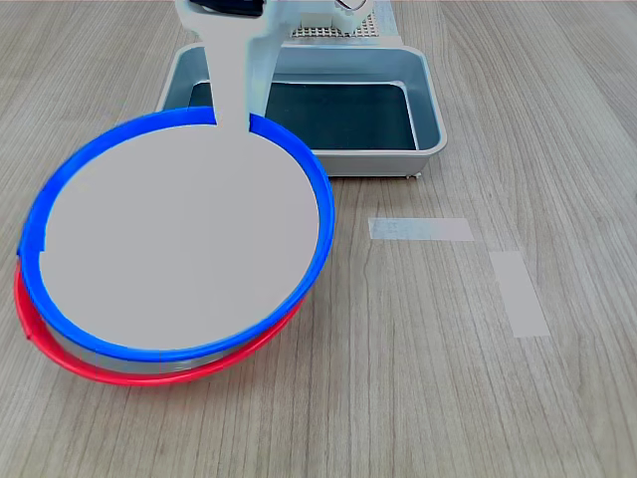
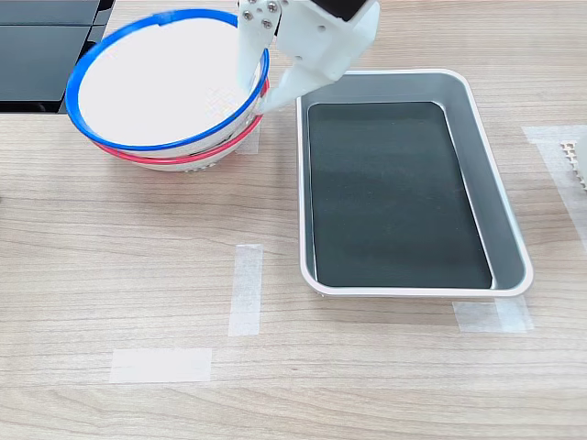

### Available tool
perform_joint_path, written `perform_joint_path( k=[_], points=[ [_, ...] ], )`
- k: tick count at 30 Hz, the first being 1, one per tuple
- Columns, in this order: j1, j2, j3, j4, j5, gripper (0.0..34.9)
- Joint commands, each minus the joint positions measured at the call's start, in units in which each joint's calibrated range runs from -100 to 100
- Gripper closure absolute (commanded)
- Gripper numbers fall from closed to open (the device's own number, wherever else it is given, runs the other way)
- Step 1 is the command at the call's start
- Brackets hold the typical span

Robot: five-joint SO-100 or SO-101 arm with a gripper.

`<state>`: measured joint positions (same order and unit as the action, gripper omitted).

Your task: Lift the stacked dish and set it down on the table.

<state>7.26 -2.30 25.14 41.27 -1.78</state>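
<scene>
The stacked dish, a wide bowl with a blue rim and pale inside, sits nested in a red-rimmed bowl of the same size. In the first exterior view the blue one looks tilted and shifted, so the red rim shows along its near left side. My white gripper straddles the dish's rim on the side nearest the tray. One finger is inside the dish and the other is outside, shut on the rim. Both bowls rest on the wood-grain table.
A grey metal tray with a dark liner lies right beside the bowls, under the arm. Pale tape strips mark the tabletop. A black object fills the second exterior view's top left corner.
</scene>
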Motion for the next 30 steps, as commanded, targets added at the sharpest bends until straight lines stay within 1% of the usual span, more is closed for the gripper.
perform_joint_path(
  k=[1,7,11,17,23,27,30],
  points=[
    [0.88,-2.94,-3.97,0.29,0.39,34.9],
    [1.26,-6.53,-4.88,-2.27,0.78,34.9],
    [0.13,-9.17,-4.43,-4.17,0.98,34.9],
    [-5.61,-12.67,-2.06,-4.83,3.03,34.9],
    [-11.73,-12.50,0.40,-3.43,4.40,34.9],
    [-14.27,-10.62,2.31,-3.26,5.27,34.9],
    [-15.30,-8.91,3.77,-4.42,5.86,34.9]
  ],
)
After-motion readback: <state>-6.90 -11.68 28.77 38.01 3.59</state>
